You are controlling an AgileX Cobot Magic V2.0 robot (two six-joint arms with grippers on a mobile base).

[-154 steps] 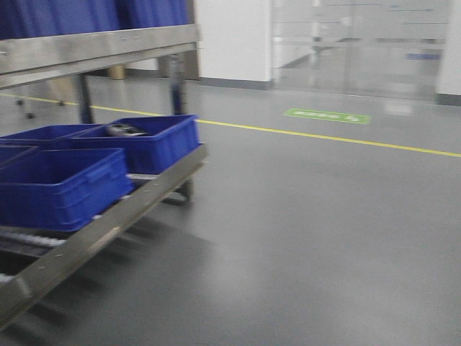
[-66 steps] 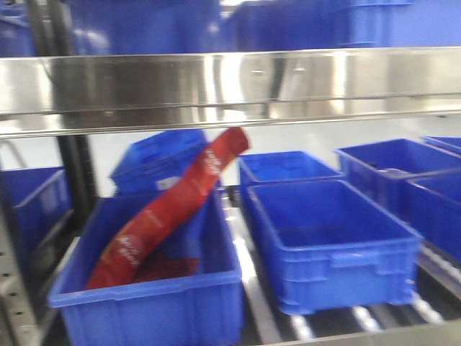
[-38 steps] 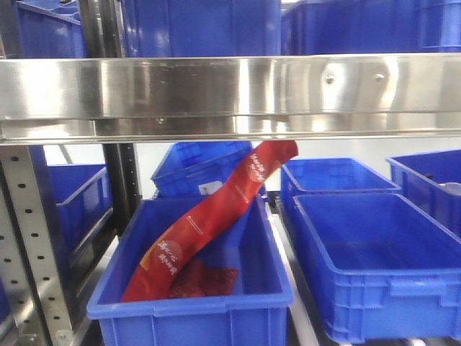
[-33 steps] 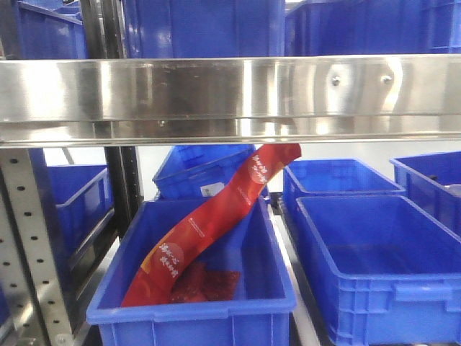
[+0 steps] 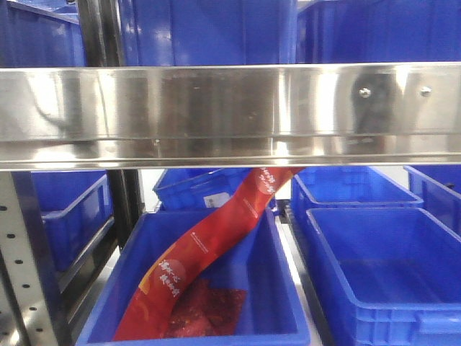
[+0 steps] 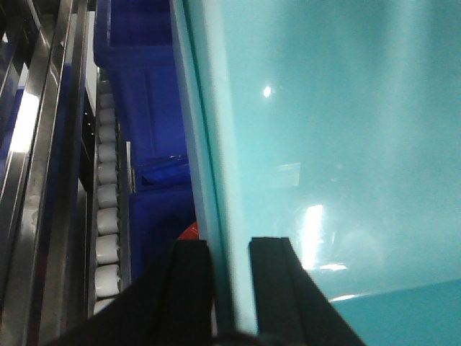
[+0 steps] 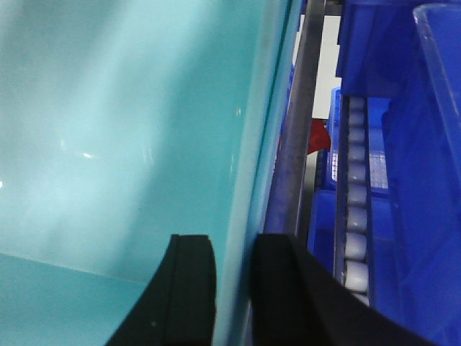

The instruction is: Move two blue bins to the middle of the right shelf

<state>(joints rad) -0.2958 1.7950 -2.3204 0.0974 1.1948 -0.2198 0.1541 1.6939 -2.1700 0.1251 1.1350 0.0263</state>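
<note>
Two changes: the front view swung off open floor onto the rack, and since then it has closed in. The steel shelf beam (image 5: 230, 115) now fills the upper half of the frame. The front bin (image 5: 277, 288) with the red packet (image 5: 209, 252) leaning out of it sits lower centre, cut off by the bottom edge. Another bin (image 5: 389, 274) that looks empty is lower right, just beside it.

Left gripper (image 6: 229, 288): both black fingers straddle the rim of a pale teal wall, clamped on it as far as I can see. Right gripper (image 7: 234, 288): same, pinching the opposite wall. I take that wall for the carried bin (image 6: 324, 144), its colour washed out up close. It hangs between the two arms, with rack rollers (image 6: 108, 216) at the left edge of the left wrist view.

My read: base approach is nearly done and placing comes next. The beam is close, so the bin needs height clearance. I can't tell from here whether this level is the target one.
</note>
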